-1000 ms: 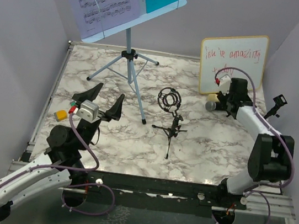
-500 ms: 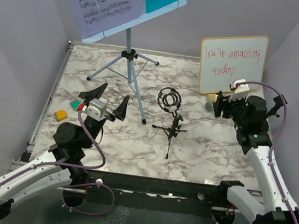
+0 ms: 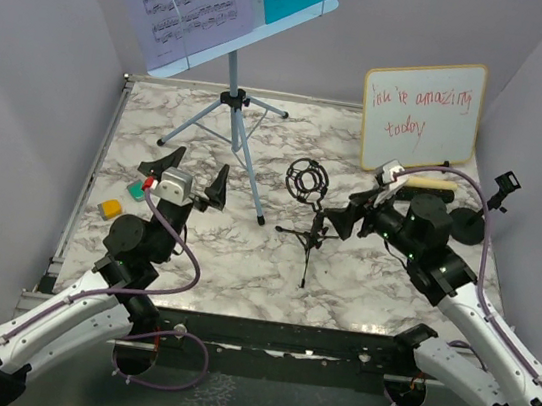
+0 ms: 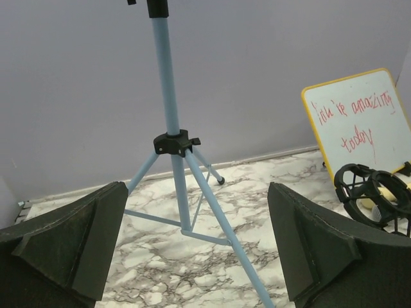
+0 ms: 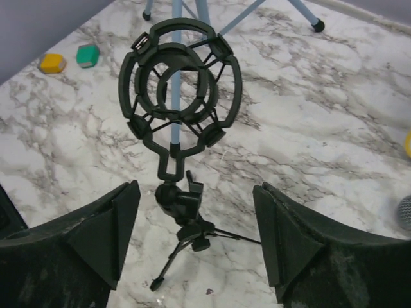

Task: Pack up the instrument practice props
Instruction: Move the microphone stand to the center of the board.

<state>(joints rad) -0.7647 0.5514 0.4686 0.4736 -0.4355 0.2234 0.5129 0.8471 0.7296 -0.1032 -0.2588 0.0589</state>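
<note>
My left gripper (image 3: 202,161) and right gripper (image 3: 343,211) are spread wide and empty. Nothing looks packed yet: music rack (image 3: 234,72) upright back-left, black microphone (image 3: 318,228) mount centre, cream handheld microphone (image 3: 430,188) by the whiteboard (image 3: 420,113).

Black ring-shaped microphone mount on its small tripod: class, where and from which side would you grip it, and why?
Grip the black microphone mount by the short neck between ring and tripod legs, coming level from the right gripper, whose open jaws face it. The ring is open lattice, the legs thin; the neck looks sturdiest.
</note>
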